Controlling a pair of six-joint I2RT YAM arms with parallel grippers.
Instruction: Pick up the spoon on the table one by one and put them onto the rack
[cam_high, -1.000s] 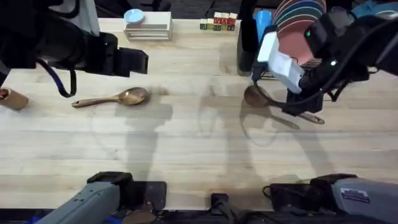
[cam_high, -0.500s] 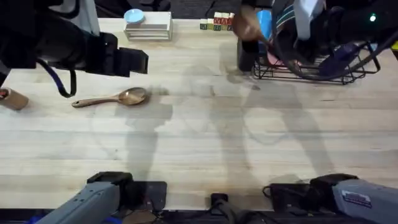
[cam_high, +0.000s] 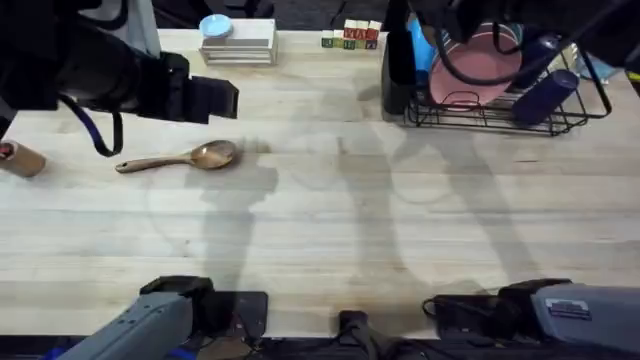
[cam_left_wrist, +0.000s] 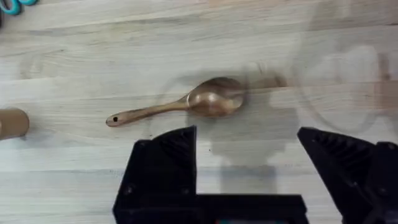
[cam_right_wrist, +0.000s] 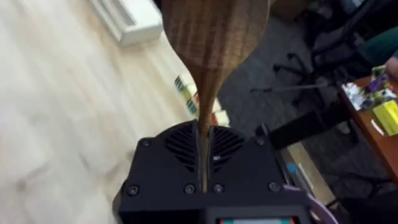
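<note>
Since a second ago, one spoon has been lifted off the right half of the table by the right arm and carried up toward the far right corner, above the rack; the bare planks where it lay are now seen.

Near the left edge of the tabletop, a small brown cylinder is seen standing upright. Just to its right, the other spoon is left flat on the wood, unmoved, its bowl pointing right and its slim handle pointing toward the left edge. The left gripper is held above this spoon with its black fingers spread wide apart and nothing between them.

At the far edge, stacked white boxes with a blue disc on top are seen, and coloured blocks farther right. In the far right corner the black wire rack is placed, with a tall black holder at its left end and a pink plate inside.

In the right wrist view, the right gripper is clamped tight on the handle of the lifted spoon, whose bowl is held up and away from the fingers.
</note>
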